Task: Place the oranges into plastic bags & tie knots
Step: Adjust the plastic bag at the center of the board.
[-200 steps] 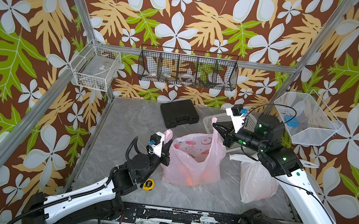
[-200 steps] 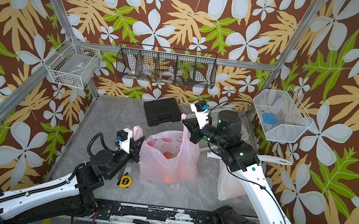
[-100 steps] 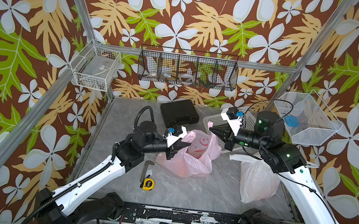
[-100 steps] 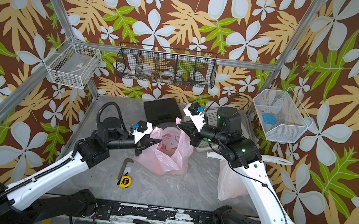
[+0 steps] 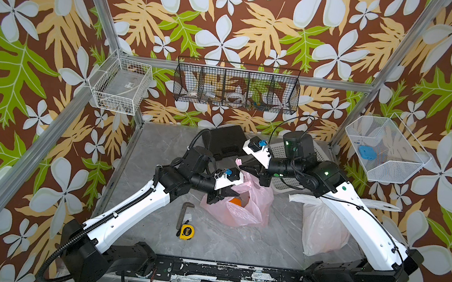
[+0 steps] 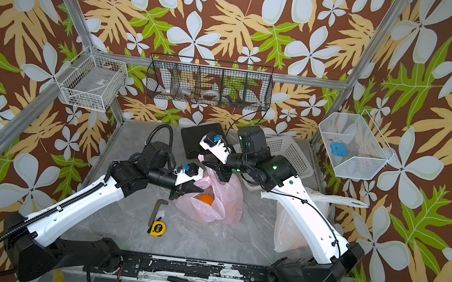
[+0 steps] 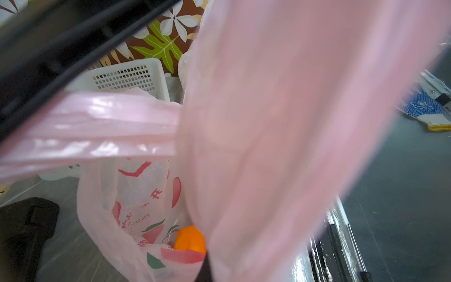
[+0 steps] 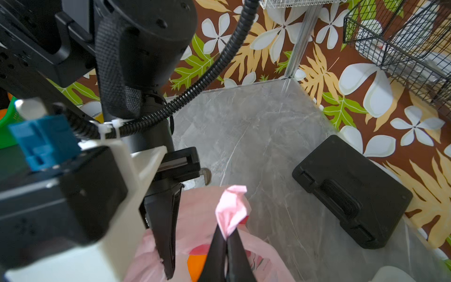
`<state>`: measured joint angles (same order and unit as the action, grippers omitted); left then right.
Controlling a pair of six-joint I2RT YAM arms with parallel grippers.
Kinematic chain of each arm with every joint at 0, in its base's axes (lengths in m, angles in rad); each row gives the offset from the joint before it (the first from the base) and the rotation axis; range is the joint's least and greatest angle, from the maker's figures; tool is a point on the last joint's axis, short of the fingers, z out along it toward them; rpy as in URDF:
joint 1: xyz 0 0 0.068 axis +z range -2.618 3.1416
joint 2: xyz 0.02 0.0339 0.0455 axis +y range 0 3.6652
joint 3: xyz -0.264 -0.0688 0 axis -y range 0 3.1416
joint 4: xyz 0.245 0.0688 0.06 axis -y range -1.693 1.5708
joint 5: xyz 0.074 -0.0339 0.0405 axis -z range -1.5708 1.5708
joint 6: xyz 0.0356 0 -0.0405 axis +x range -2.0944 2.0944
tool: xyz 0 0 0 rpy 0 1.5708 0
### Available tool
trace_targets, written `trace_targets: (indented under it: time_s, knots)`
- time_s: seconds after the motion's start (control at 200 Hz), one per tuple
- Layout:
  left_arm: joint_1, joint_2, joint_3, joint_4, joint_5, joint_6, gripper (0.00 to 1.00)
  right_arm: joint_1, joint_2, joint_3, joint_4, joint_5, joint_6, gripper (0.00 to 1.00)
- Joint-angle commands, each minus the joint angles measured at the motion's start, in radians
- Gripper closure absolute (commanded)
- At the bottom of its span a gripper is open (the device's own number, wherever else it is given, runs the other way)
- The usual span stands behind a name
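Translucent pink fruit-print plastic bag [image 5: 242, 214], round orange fruit [image 5: 234, 201] inside, handles pinched in closed left gripper [image 5: 221, 195] and closed right gripper [image 8: 226, 235].

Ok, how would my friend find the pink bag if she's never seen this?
Look at the middle of the grey marble table. The pink bag slumps there with an orange peeking out of its top. Unlike the plain whitish bag beside it, it has red fruit pictures printed on it.
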<state>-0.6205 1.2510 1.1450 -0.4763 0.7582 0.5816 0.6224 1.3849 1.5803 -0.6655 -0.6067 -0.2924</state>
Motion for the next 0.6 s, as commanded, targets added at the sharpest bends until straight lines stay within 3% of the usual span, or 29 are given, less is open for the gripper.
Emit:
trace_targets:
  time_s: [0.0, 0.04, 0.095, 0.29, 0.47, 0.596]
  knots:
    - [0.024, 0.01, 0.005, -0.036, 0.039, 0.03, 1.0, -0.032, -0.036, -0.028, 0.09, -0.064, 0.044, 0.45]
    - [0.03, 0.015, 0.011, -0.04, 0.043, 0.033, 1.0, -0.062, -0.051, -0.046, 0.113, -0.1, 0.071, 0.32]
    - [0.036, 0.021, 0.021, -0.046, 0.049, 0.039, 1.0, -0.105, -0.081, -0.079, 0.146, -0.137, 0.098, 0.25]
    - [0.036, 0.024, 0.039, -0.067, 0.053, 0.049, 1.0, -0.143, -0.199, -0.166, 0.183, -0.135, 0.107, 0.22]
    - [0.036, 0.01, 0.033, -0.067, 0.046, 0.045, 1.0, -0.169, -0.319, -0.279, 0.239, -0.043, 0.143, 0.14]
    - [0.036, 0.008, 0.03, -0.067, 0.044, 0.045, 1.0, -0.275, -0.351, -0.356, 0.321, -0.183, 0.205, 0.07]
